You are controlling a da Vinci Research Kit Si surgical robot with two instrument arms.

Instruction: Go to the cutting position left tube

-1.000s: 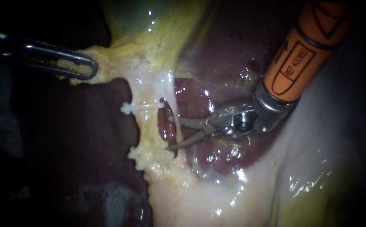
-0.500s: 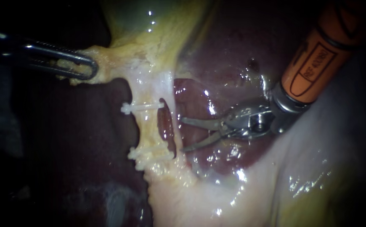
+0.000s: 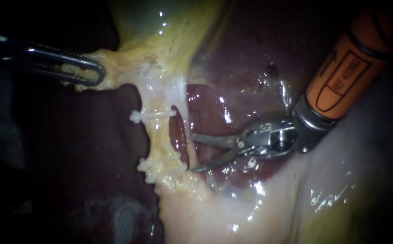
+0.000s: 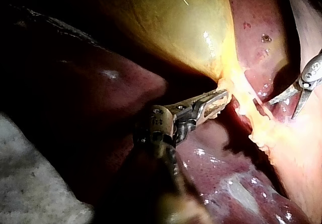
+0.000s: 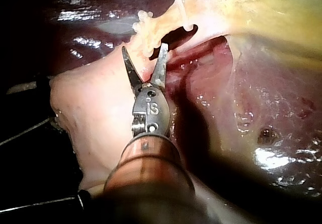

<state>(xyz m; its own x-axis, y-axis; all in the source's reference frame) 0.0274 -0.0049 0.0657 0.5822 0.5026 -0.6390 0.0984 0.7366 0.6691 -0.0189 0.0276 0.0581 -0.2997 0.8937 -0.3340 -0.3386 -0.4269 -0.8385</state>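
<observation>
**Right instrument's jaws spread beside the clipped left tube**

The right instrument comes in from the upper right. Its two thin, blade-like jaws are spread wide and grip nothing. In the endoscope view both tips point at the left tube and stop just beside it. A narrow reddish strand lies between the tips and the tube. Whether the lower tip touches the tissue cannot be told.

The left tube is a pale yellowish band running down from the gallbladder. It carries three white clips, an upper clip and two lower clips close together. The open jaws face the stretch between the upper clip and the lower two.

From the right wrist view, the right instrument has its jaws parted just short of the lower clips.

The left instrument comes in from the left. Its jaws are clamped on the yellow fatty tissue at the gallbladder's lower end, well apart from the clips. Dark red liver lies behind the right instrument.
</observation>
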